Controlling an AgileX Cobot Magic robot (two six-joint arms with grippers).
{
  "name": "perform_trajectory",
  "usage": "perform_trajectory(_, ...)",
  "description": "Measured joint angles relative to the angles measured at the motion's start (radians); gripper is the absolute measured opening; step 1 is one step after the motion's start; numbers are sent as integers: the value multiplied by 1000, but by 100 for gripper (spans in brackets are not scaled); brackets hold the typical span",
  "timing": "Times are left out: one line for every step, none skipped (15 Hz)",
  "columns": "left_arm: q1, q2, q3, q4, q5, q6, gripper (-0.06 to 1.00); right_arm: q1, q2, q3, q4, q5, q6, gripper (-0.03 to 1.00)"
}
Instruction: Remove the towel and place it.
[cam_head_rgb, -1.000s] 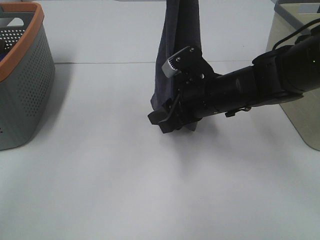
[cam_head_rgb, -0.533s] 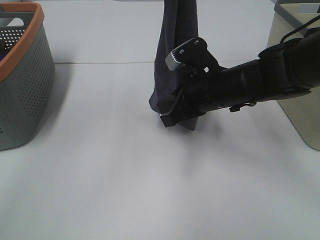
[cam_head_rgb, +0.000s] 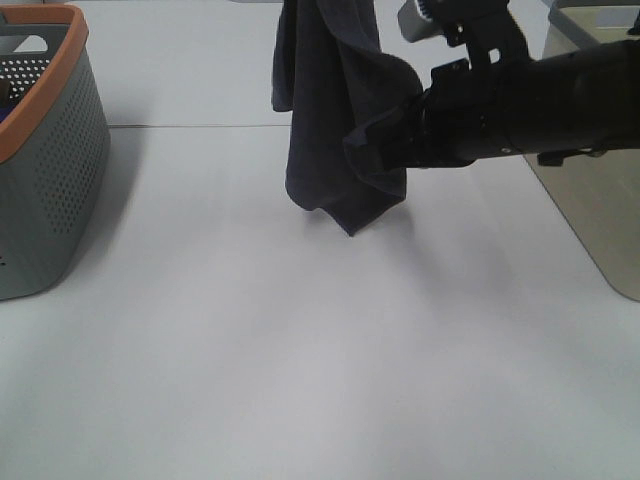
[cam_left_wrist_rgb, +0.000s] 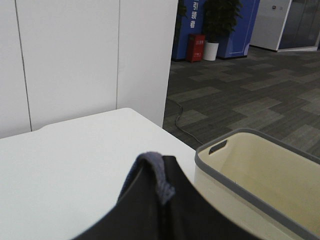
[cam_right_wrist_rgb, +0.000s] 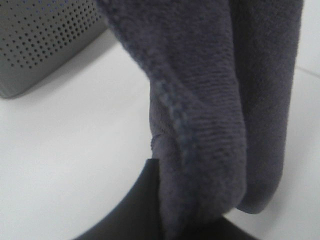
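Note:
The dark charcoal towel (cam_head_rgb: 330, 110) hangs down from above the top edge of the exterior high view, its lowest corner just above the white table (cam_head_rgb: 250, 350). My right gripper (cam_head_rgb: 372, 155) is shut on the towel's right edge, about halfway up. The right wrist view shows the towel (cam_right_wrist_rgb: 210, 100) up close, pinched between the dark fingers (cam_right_wrist_rgb: 145, 210). My left gripper (cam_left_wrist_rgb: 162, 200) is out of the exterior high view. In the left wrist view its fingers are shut on a small fold of the towel (cam_left_wrist_rgb: 152, 165), high above the table.
A grey perforated basket with an orange rim (cam_head_rgb: 40, 150) stands at the left edge; it also shows in the right wrist view (cam_right_wrist_rgb: 45, 40). A beige bin with a grey rim (cam_head_rgb: 590, 200) stands at the right; it also shows in the left wrist view (cam_left_wrist_rgb: 250, 175).
My right gripper has moved up and to the right, pulling the towel's lower right part with it. The towel's bottom has lifted and its top has spread a little to the left.

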Motion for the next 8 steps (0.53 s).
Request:
perform_trajectory(0, -10, 0, -16, 28, 0, 0, 0, -33, 0, -57, 0, 4, 2)
perform_trajectory(0, -21, 0, -36, 68, 0, 0, 0, -58, 0, -117, 0, 29, 2)
perform_trajectory(0, -29, 0, -57, 99, 0, 0, -3, -71, 0, -178, 0, 67, 2)
perform_trajectory(0, -33, 0, -79, 125, 0, 0, -15, -77, 0, -256, 19, 116, 2)
perform_trajectory(0, -33, 0, -112, 145, 0, 0, -40, -79, -1, -375, 66, 194, 2)
perform_trajectory(0, -33, 0, -131, 152, 0, 0, -74, -79, -17, -520, 154, 326, 2)
perform_trajectory(0, -33, 0, -136, 156, 1, 0, -113, -79, -63, -718, 261, 500, 2)
perform_trajectory(0, -33, 0, -143, 156, 14, 0, -126, -79, -90, -804, 304, 576, 2)
